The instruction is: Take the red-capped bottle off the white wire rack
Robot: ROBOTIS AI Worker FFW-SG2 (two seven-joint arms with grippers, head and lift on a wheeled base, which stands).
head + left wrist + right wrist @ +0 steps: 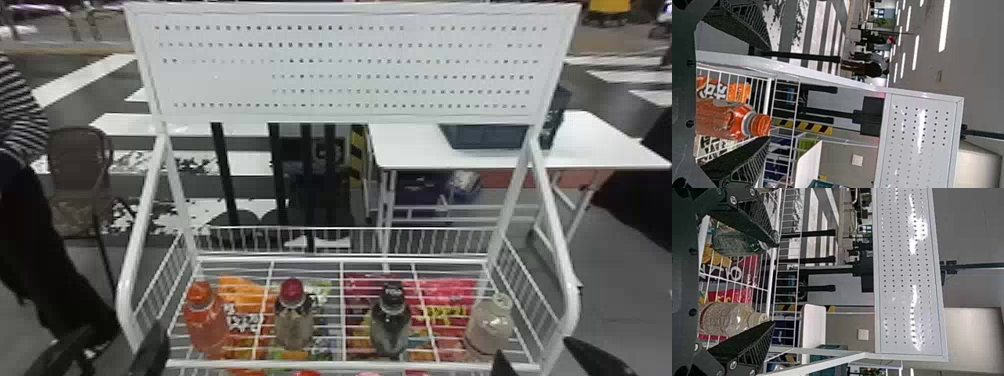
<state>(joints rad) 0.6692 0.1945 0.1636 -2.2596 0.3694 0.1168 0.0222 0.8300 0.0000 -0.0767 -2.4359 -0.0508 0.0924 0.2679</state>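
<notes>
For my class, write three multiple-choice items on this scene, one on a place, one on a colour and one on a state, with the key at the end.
1. Where is the red-capped bottle on the white wire rack?
A) At the row's right end
B) Between the orange-capped bottle and the black-capped bottle
C) At the row's left end

2. What colour is the cap of the bottle at the row's left end?
A) Green
B) Black
C) Orange

3. How are the left gripper's two fingers?
A) Apart
B) Pressed together
C) Clamped on the red-capped bottle

Key:
1. B: the head view shows a neighbour on each side.
2. C: its cap shows orange in the head view.
3. A: the left wrist view shows a wide gap between the fingertips.
</notes>
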